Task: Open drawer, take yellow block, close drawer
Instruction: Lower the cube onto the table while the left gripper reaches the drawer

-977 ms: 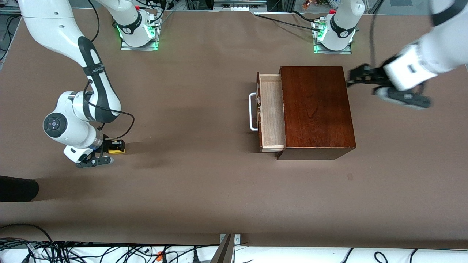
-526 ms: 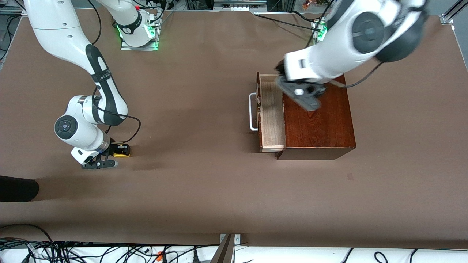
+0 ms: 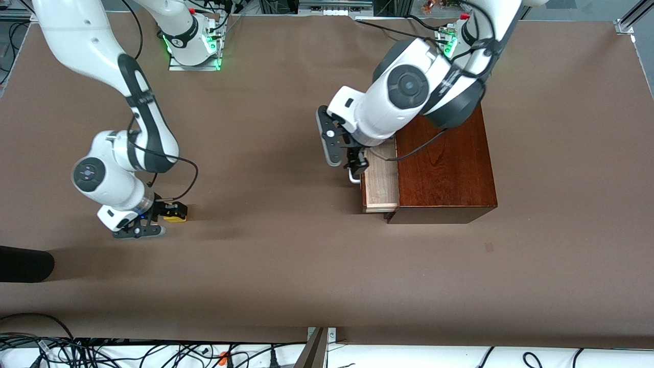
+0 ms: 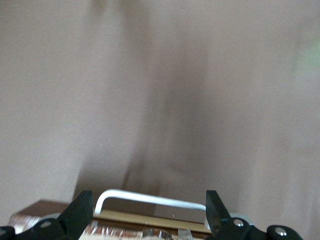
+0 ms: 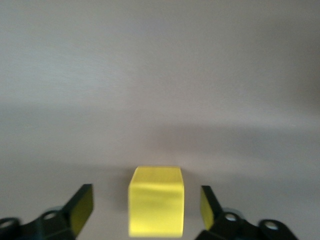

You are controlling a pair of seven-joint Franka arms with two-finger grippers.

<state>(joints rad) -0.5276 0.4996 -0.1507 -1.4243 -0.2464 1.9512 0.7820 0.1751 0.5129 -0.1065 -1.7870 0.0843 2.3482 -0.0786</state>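
Over the open drawer (image 3: 380,179), the left gripper (image 3: 356,162) hangs fingers-down, spread wide above the handle (image 4: 150,199). Toward the right arm's end, the right gripper (image 3: 171,211) is spread around the block (image 5: 156,207) on the table (image 3: 286,255), not touching it.

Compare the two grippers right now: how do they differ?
The left gripper hangs over the open drawer and its white handle; the right gripper is down at the table toward the right arm's end. The yellow block sits between the right gripper's fingers, ungripped; nothing is between the left's. Both are open.

Brown table (image 3: 286,266), wooden box (image 3: 444,168), yellow block (image 3: 175,218) seemingly resting
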